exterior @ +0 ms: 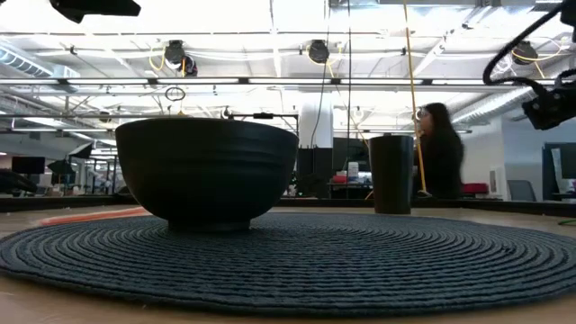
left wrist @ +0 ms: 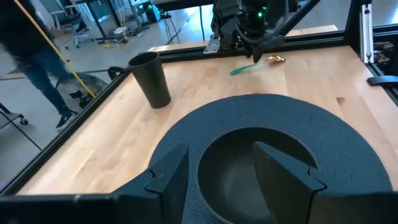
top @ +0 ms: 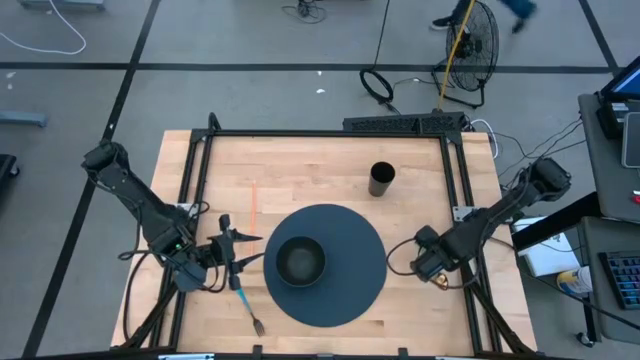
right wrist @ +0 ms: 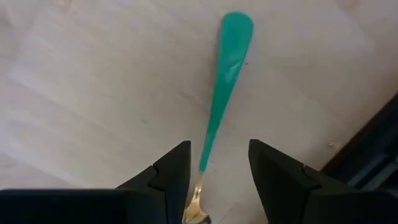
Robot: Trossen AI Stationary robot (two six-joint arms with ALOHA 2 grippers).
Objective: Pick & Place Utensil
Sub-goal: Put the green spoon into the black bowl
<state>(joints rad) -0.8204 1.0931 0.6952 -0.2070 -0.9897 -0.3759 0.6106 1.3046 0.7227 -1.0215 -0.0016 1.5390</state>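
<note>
Spoon point(right wrist: 225, 81), with a green handle and a gold bowl end, lies flat on the counter point(top: 300, 180) to the right of the mat point(top: 345, 290), near the counter's right frame rail. The right gripper point(right wrist: 214, 171) hangs directly over it, fingers point(right wrist: 171, 171) spread and released, one on each side of the neck where green meets gold; whether they touch the spoon cannot be told. From the left wrist view the spoon point(left wrist: 252, 66) shows beyond the mat, its gold end just beside the right gripper point(left wrist: 258, 40).

The mat is round, dark and woven, and sits in the counter's front half. A dark bowl point(top: 300, 260) stands upright on it, left of the mat's centre. In the low view the bowl point(exterior: 207, 171) rests on the mat point(exterior: 360, 261), and the cup point(exterior: 391, 174) stands behind the mat.

The cup point(top: 382, 179) is dark and upright, on bare wood behind the mat and apart from it.

A fork point(top: 248, 304) with a blue handle lies on the counter just left of the mat, tines toward the front edge.

The left gripper point(top: 238, 252) hovers left of the mat, above the fork's handle end, released and holding nothing. Its fingers point(left wrist: 168, 180) point across the bowl point(left wrist: 249, 168).

A person point(exterior: 439, 162) stands in the room beyond the counter.
</note>
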